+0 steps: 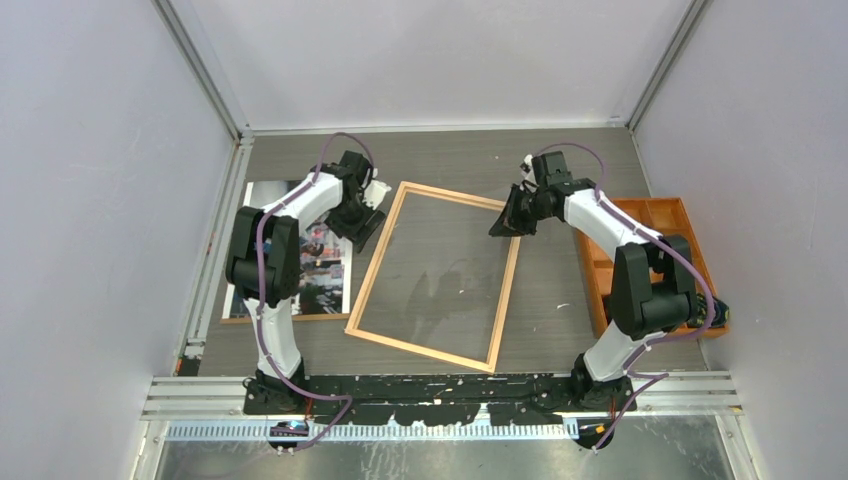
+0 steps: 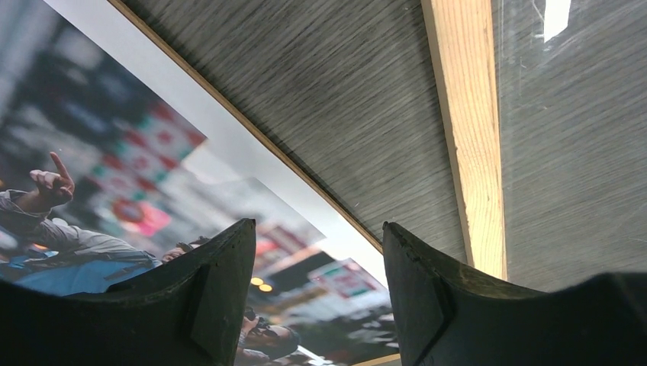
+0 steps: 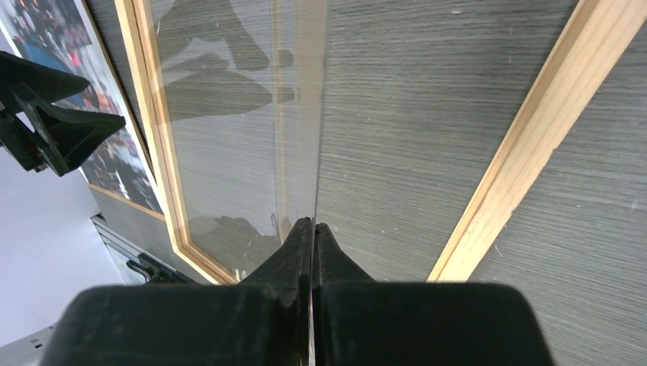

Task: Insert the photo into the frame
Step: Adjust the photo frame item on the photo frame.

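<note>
Photo (image 1: 325,265) at left edge of table (image 1: 550,290), frame (image 1: 420,351) beside it. Left claw (image 2: 319,229) parted, empty, above photo. Right claw (image 3: 312,223) pinching frame's clear pane (image 3: 229,152).

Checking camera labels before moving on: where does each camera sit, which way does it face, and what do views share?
Top external: above and behind the bases, looking down on the table; left arm and right arm show.
Left wrist: on the left arm, looking down past its open jaws at the photo and a frame rail.
Right wrist: on the right arm, looking past its shut jaws across the frame.
Shared: all three show photo and frame.
</note>
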